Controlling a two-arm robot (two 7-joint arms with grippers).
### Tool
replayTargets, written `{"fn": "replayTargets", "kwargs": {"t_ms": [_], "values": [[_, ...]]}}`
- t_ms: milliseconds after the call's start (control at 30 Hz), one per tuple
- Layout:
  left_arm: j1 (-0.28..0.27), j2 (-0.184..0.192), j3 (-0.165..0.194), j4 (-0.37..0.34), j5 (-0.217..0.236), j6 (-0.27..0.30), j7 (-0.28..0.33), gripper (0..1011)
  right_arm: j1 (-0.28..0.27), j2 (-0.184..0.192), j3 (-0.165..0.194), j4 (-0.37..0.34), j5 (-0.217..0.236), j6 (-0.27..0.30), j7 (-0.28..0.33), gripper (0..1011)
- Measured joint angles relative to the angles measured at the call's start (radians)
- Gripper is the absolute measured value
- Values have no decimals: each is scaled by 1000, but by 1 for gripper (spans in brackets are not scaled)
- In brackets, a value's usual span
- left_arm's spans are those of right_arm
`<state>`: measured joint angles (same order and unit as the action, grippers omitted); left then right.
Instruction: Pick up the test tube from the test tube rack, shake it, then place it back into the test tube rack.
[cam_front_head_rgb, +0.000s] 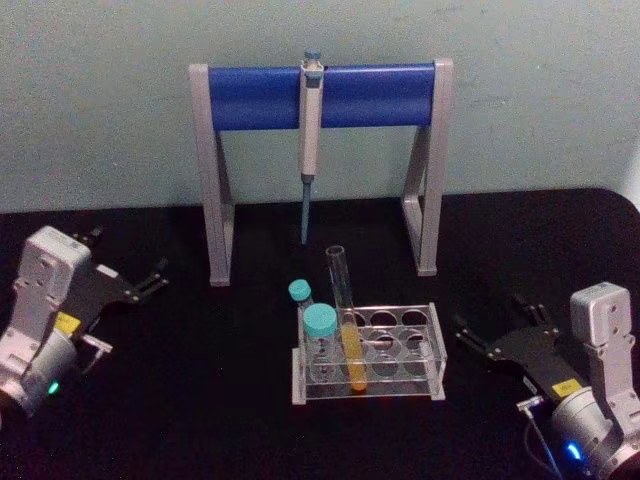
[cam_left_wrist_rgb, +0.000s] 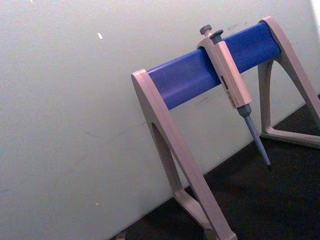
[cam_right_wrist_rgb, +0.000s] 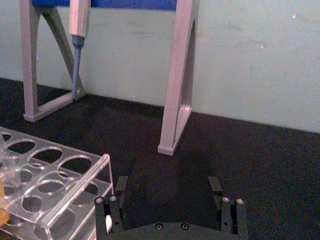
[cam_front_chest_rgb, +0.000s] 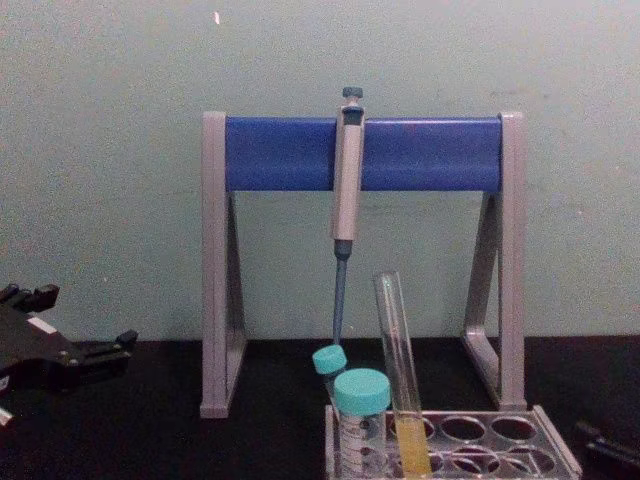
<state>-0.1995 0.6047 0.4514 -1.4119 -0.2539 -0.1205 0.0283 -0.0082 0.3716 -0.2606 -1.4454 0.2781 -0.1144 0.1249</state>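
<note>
Your left gripper (cam_front_head_rgb: 150, 280) sits at the table's (cam_front_head_rgb: 200, 400) left side, well apart from the rack, fingers spread and gripping nothing. Behind the middle you see the stand (cam_front_head_rgb: 218, 170) with its blue bar, a pipette (cam_front_head_rgb: 311, 120) hanging from it. In front stands the rack (cam_front_head_rgb: 405, 345): two teal-capped tubes (cam_front_head_rgb: 321, 340) fill its left holes, and just beside them the test tube (cam_front_head_rgb: 347, 320) leans slightly, yellow liquid in its lower part. The rack's other holes hold nothing. Your right gripper (cam_front_head_rgb: 495, 335) rests near the rack's right end, jaws wide apart, holding nothing.
</note>
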Motion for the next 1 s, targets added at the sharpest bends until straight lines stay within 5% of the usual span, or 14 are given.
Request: {"fn": "replayTargets", "kwargs": {"t_ms": [1000], "values": [[0,0,0,0,0,0,0,1001,-1,3,-1,-4,1,-4,2,1000]]}}
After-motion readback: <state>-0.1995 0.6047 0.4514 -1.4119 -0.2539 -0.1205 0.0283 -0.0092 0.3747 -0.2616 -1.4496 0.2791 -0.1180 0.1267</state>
